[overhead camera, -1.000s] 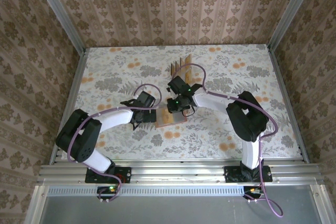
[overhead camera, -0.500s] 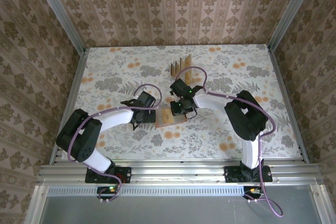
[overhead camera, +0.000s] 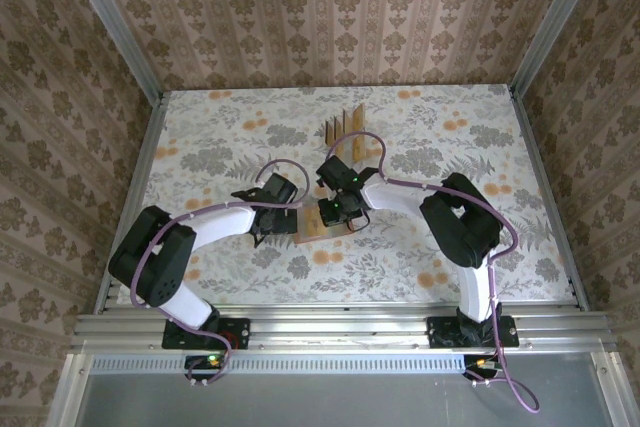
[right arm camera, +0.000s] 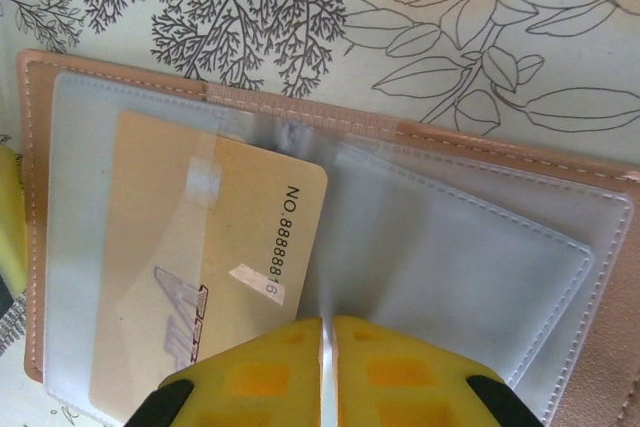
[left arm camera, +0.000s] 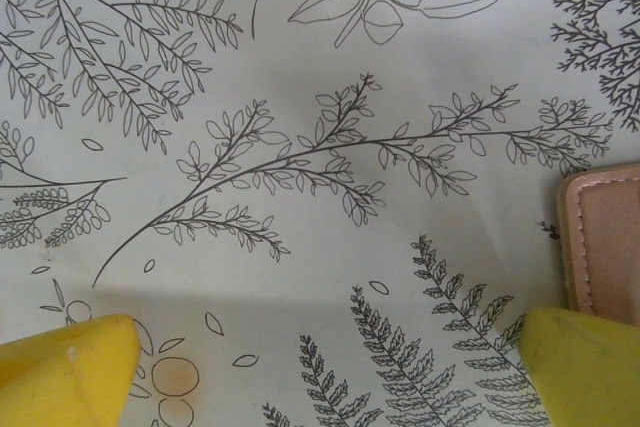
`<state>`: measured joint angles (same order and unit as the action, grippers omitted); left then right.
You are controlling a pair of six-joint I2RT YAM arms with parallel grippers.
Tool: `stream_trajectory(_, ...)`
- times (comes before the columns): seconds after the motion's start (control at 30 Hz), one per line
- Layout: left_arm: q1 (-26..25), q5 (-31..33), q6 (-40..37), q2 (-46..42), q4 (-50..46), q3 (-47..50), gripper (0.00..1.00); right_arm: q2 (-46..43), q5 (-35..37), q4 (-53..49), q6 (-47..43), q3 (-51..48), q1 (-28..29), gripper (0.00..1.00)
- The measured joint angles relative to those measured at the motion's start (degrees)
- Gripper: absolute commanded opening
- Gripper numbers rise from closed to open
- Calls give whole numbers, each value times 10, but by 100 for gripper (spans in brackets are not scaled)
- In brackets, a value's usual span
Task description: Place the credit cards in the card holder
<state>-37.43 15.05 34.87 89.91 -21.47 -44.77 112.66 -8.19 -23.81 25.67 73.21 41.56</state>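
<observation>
card holder (overhead camera: pixel 315 229): laid open and flat near the middle of the floral worktop (overhead camera: pixel 420 247), between the two end effectors. Its salmon stitched border and greyish clear pockets (right arm camera: pixel 450 267) are seen in the right wrist view.
credit card (right arm camera: pixel 190 277): found inside the open card holder. Part of it is covered by the left clear pocket, and the end with the printed number is left sticking out, slightly tilted.
credit cards (overhead camera: pixel 345 127): stood on edge in a short row at the far middle of the worktop, well apart from the card holder.
left end effector (left arm camera: pixel 325 377): held low over the worktop at the card holder's left side, with its yellow fingers (left arm camera: pixel 65 372) spread wide apart. Bare patterned worktop is seen between them, and the other fingertip is placed right at the card holder's stitched edge.
right end effector (right arm camera: pixel 327 367): positioned over the middle of the open card holder, its yellow fingers brought together with a thin seam between them. The seam is lined up with the card's protruding end. Whether anything is pinched cannot be told.
</observation>
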Motion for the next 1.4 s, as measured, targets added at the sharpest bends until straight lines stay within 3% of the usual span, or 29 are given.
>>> stream_trajectory(0.83,0,0,0,0,2,0,100,17,-5,-3,5,29,22,12)
stream_trajectory(1.1,8,-2,-9,-6,0,0,100,17,-8,-4,9,29,22,16)
stream_trajectory(1.4,34,-9,-16,-42,-1,14,100,-39,-8,-6,15,6,10,16)
